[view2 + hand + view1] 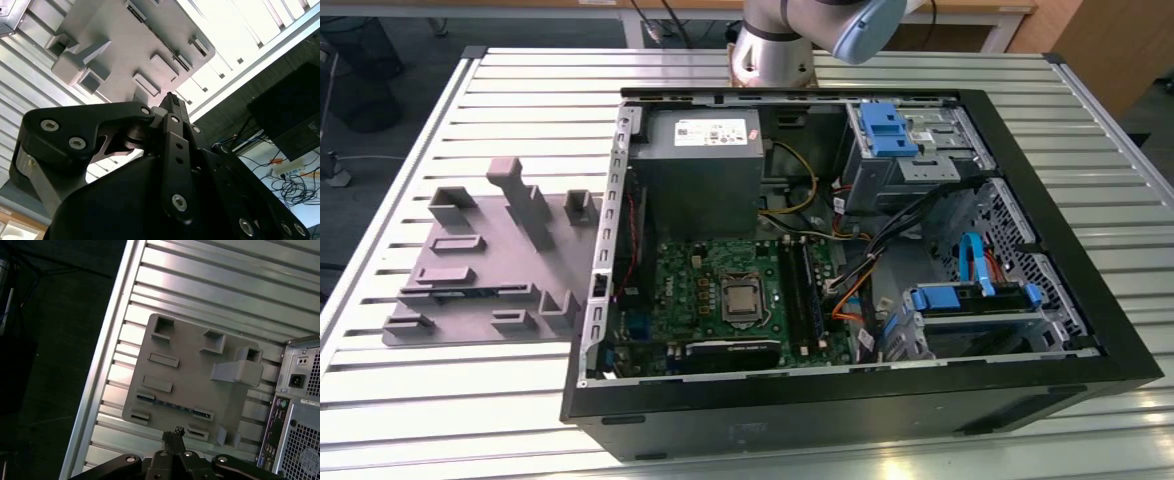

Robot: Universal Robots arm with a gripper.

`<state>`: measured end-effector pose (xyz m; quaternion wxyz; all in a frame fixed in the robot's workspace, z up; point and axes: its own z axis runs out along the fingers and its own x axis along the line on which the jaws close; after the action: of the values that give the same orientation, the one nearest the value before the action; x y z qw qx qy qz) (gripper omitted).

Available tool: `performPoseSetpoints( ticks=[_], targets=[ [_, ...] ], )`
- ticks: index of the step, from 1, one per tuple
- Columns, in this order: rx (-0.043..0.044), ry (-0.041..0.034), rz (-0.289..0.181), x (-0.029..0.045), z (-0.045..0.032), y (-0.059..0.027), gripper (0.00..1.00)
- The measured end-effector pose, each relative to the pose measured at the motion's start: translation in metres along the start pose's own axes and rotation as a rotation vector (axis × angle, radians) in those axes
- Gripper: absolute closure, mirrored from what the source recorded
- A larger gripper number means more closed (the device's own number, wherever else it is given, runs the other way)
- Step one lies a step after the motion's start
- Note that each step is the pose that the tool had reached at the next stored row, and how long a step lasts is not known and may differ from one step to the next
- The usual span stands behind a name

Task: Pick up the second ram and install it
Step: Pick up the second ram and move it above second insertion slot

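The second ram (pixel 175 406) is a thin blue-green stick standing on its edge in a slot of the grey fixture plate (pixel 190 375), held between two small end holders. In the exterior view it is a dark thin line (pixel 470 291) near the front of the fixture plate (pixel 480 250), on the exterior view's left of the open computer case (pixel 1067 330). My gripper (pixel 172 433) hangs well above the plate with its black fingertips pressed together and nothing between them. It also appears in the second wrist view (pixel 171 99).
The green motherboard (pixel 720 290) lies in the case with its long black memory slots (pixel 798 285) beside the processor socket. A power supply (pixel 700 160), blue drive cages (pixel 894 135) and loose cables fill the rest of the case. The slatted metal table (pixel 494 400) ends close to the plate.
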<state>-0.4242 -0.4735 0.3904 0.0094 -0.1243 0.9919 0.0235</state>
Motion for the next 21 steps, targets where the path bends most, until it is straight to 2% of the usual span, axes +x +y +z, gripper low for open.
performPoseSetpoints(
  ticks=[21],
  targets=[
    [-0.0016, 0.0031, -0.067, 0.0037, -0.0002, -0.0029, 0.89]
  ],
)
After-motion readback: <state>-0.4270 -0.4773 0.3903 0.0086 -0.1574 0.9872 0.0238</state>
